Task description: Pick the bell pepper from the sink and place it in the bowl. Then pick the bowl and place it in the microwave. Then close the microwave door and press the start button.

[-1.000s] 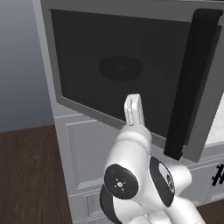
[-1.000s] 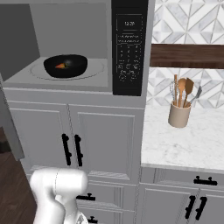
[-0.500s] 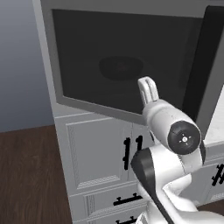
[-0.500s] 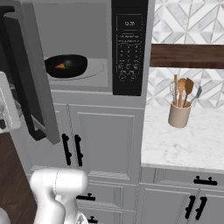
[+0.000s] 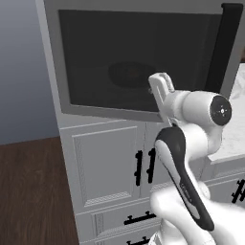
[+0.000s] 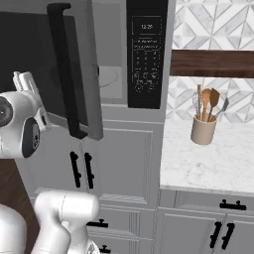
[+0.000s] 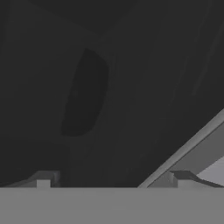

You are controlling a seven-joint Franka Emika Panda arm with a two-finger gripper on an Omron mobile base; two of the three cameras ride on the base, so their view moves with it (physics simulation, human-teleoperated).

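1. The microwave door (image 5: pixel 139 62) spans the left base view: a grey frame around a dark tinted window, with its long black bar handle (image 5: pixel 228 48) standing upright at the right edge. A dim round shape shows through the glass, too faint to name. The white arm rises from the lower right, and its hand (image 5: pixel 160 86) sits against the lower right part of the window. Grey cabinet doors (image 5: pixel 107 165) lie below, with dark wood floor (image 5: pixel 28 191) at the left.

2. The right base view shows what the first does not: the door swung partway, seen at an angle, with a slice of the microwave (image 6: pixel 111 74) cavity visible behind it and the black control panel (image 6: pixel 145 54) to its right. The hand is at the far left, near the outer face of the door. On the white marble surface (image 6: pixel 208 158) to the right stands a beige utensil holder (image 6: pixel 203 130) with wooden spoons.

3. The hand view looks straight at the dark window, with the grey door frame crossing the lower right corner. The two fingertips (image 7: pixel 43 178) stand wide apart, so the hand is open and holds nothing.
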